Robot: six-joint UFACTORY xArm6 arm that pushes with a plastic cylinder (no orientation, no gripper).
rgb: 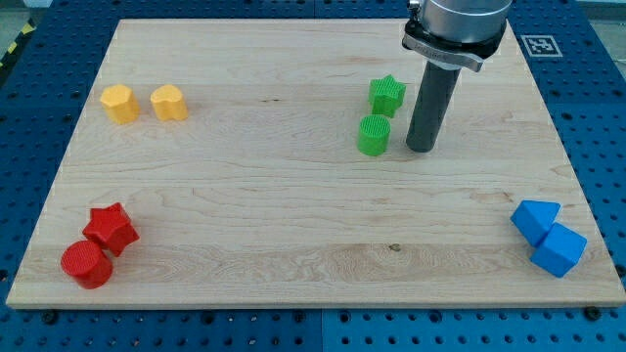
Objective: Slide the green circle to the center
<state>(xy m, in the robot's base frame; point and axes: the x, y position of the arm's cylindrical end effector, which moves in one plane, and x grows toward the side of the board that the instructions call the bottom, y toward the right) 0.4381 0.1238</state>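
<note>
Green circle (374, 135) is sitting right of the worktop (293, 196) centre, toward the top edge, with the green star (387, 95) just above it. My tip (422, 148) is resting just beside the circle's right side, a small gap showing. No claw is fitted, only the rod. Yellow blocks (143, 103) are lying near the top-left corner, red ones (99, 246) bottom-left, blue ones (549, 236) bottom-right.
</note>
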